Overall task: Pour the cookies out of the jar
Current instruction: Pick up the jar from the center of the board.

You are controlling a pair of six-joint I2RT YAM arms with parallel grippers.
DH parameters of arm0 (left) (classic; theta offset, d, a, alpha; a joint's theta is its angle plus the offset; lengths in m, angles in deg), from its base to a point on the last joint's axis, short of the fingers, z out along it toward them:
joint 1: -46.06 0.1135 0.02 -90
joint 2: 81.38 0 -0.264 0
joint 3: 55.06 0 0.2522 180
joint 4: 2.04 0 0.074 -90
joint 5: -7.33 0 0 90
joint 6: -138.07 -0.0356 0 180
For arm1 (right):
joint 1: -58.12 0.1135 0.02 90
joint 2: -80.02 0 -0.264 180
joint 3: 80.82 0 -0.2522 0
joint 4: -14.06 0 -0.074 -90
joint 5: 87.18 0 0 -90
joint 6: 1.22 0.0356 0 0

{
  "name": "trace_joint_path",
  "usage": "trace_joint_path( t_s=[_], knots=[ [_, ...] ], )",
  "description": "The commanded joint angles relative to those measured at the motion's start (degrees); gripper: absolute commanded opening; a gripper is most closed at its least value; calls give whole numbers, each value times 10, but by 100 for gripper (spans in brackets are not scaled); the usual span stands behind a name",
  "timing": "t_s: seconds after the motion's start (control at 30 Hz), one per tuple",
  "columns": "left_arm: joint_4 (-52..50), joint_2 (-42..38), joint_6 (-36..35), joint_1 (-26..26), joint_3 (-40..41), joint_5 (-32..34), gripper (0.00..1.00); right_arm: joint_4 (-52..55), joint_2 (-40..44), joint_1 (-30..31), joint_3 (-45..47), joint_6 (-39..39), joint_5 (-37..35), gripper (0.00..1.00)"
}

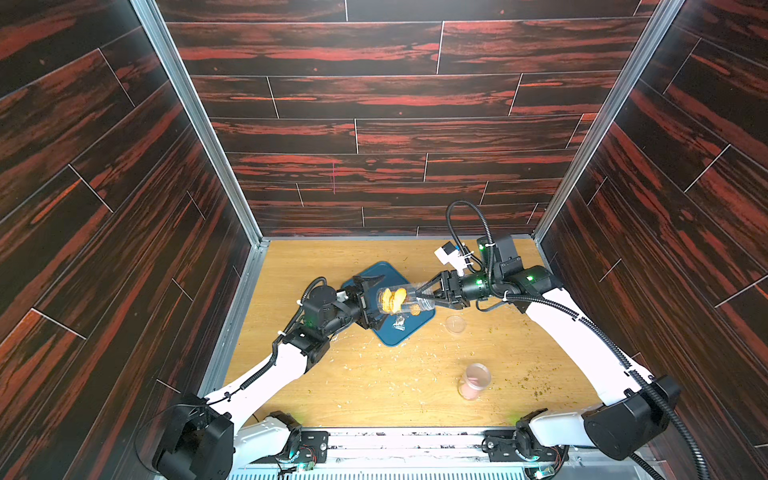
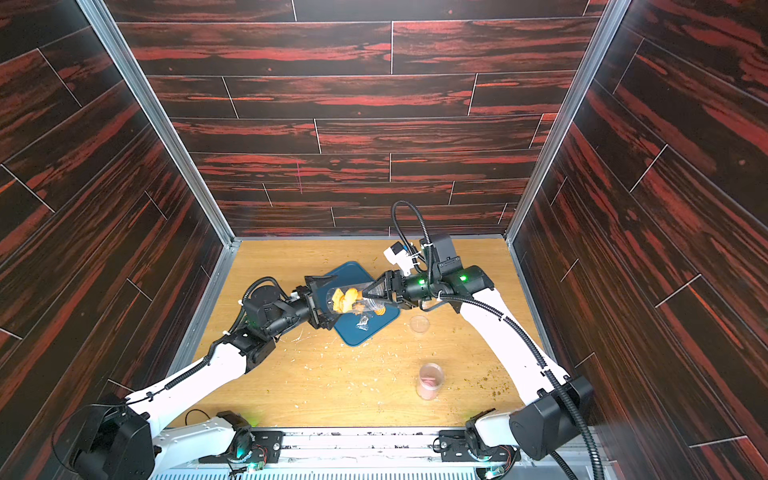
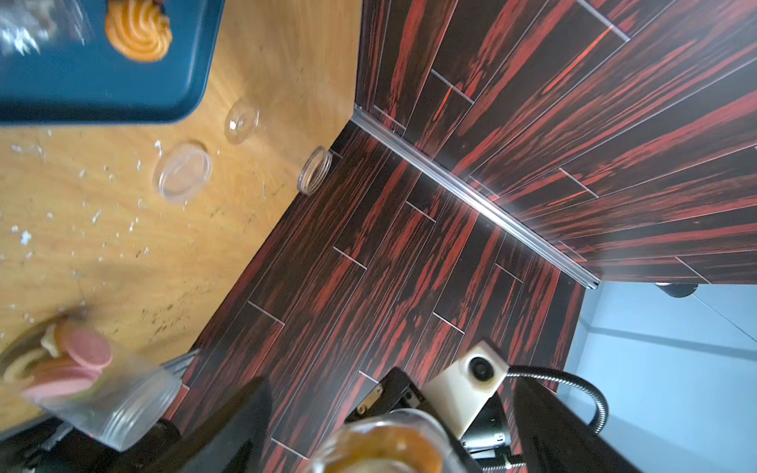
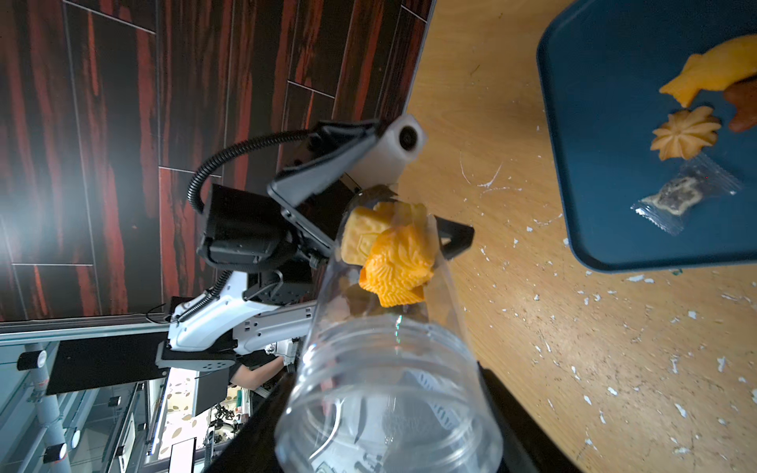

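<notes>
A clear jar hangs roughly level above the blue tray in both top views. My right gripper is shut on its threaded mouth end. Yellow and orange cookies sit bunched at the base end. My left gripper is open, its fingers spread wide around the jar's base with gaps on both sides. A few cookies lie on the tray beside a small clear packet.
A second clear jar with pink rounds stands toward the front right of the wooden table. A clear lid lies right of the tray. White crumbs are scattered across the table. Dark walls close in three sides.
</notes>
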Motion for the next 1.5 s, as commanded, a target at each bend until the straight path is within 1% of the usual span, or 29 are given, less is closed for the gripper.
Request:
trace_joint_path(
  t_s=[0.0,0.13,0.27,0.4,0.73,1.1,1.17,1.33,1.37,1.4,1.47],
  knots=[
    [-2,-9,50,-1,9,11,96,-31,-10,2,-2,15,19,61],
    [12,-9,64,-7,-2,42,95,-38,-12,8,10,15,14,61],
    [1,-4,62,-17,-34,46,95,-47,-12,9,18,18,3,61],
    [-20,-5,60,-33,-44,59,94,-63,-13,13,23,27,-2,61],
    [-41,1,51,-40,-70,65,90,-78,-21,31,31,37,-15,61],
    [-52,-5,44,-41,-57,73,74,-69,-26,48,23,35,-27,61],
    [-54,-9,44,-41,-53,76,68,-69,-26,48,22,35,-29,62],
    [-57,-14,45,-40,-46,77,64,-69,-26,49,21,36,-30,63],
    [-57,-15,45,-40,-46,77,61,-69,-26,49,21,36,-30,64],
    [-58,-15,45,-40,-47,77,59,-69,-26,49,21,36,-30,64],
    [-59,-16,45,-41,-46,78,59,-69,-25,49,22,37,-32,64]
  ],
)
